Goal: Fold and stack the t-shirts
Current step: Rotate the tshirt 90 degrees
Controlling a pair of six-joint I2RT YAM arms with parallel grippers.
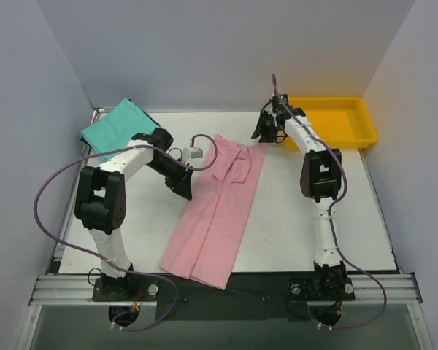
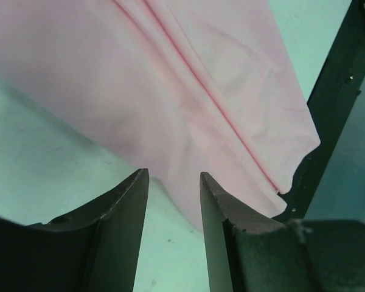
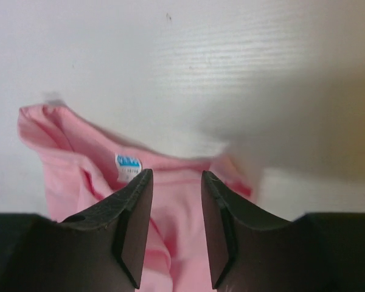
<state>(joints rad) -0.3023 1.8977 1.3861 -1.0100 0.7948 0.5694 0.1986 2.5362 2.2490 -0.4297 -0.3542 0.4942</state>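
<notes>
While left gripper (image 2: 173,176) and right gripper (image 3: 176,173) hang narrowly parted, empty, pinch the light pink cloth t-shirt (image 1: 219,211) cleanly. Fold evenly.

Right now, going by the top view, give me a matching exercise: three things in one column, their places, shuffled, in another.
Things:
1. light pink cloth t-shirt
2. teal-green cloth t-shirt
3. yellow plastic tray

Places:
A. far right corner
B. far left corner
C. centre, stretched out to the near edge

Pairs: 1-C, 2-B, 3-A
</notes>
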